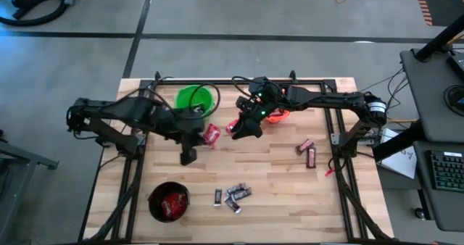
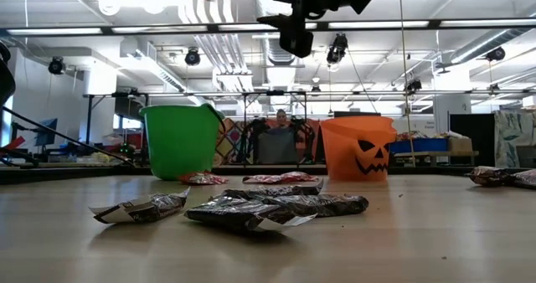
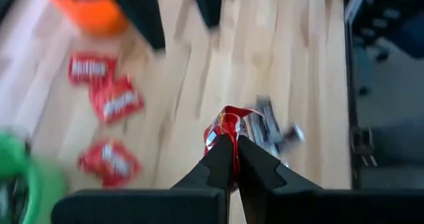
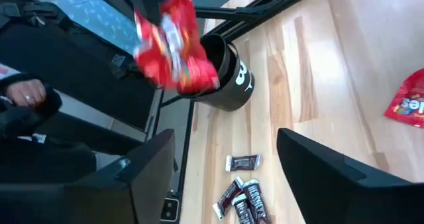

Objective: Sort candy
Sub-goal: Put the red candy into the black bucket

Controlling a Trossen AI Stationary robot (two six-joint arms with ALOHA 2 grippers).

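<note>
Near the green bucket, the left gripper is pinched tight on a red packet held above the table, while the right gripper, fingers spread wide and empty, sits just beside it on the side away from the bucket, the black bucket lying well off toward the table's front edge.

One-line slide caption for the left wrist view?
Left gripper shut on a red candy packet above the wooden table, three more red packets lying below.
</note>
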